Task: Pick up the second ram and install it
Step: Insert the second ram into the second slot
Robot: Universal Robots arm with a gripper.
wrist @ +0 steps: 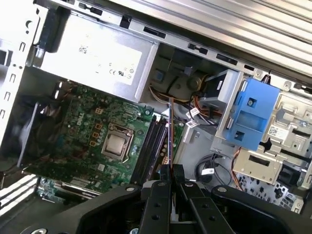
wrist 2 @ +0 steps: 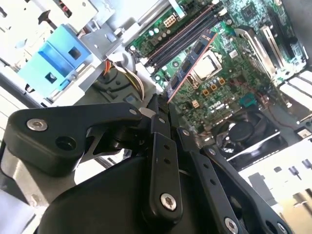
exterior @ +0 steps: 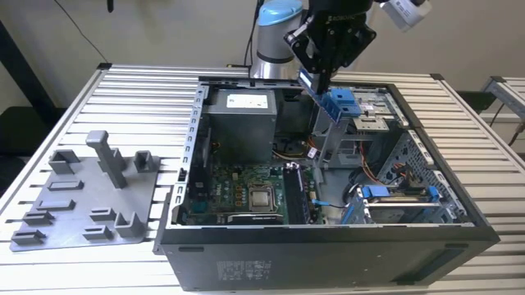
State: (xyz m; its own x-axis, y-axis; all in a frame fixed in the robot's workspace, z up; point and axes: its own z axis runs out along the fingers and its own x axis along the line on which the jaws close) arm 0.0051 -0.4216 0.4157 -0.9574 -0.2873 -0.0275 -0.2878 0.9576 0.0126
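My gripper (exterior: 318, 78) hangs over the open computer case (exterior: 328, 236), shut on the second ram (exterior: 305, 78). This ram is a long dark stick with black chips. In the second wrist view the ram (wrist 2: 191, 59) sticks out from the fingertips (wrist 2: 157, 113) towards the motherboard, well above it. In the first wrist view the ram (wrist: 169, 129) is seen edge-on, running out from my gripper (wrist: 170, 171) beside the black memory slots (wrist: 152, 146). Those slots (wrist 2: 183, 36) lie next to the silver processor (wrist 2: 210, 62).
A grey power supply (exterior: 240, 117) stands at the back of the case. A blue drive bracket (exterior: 340, 101) sits just below the gripper. At the exterior view's left, a grey plastic tray with upright posts (exterior: 82, 196) lies on the slatted table (exterior: 139, 86).
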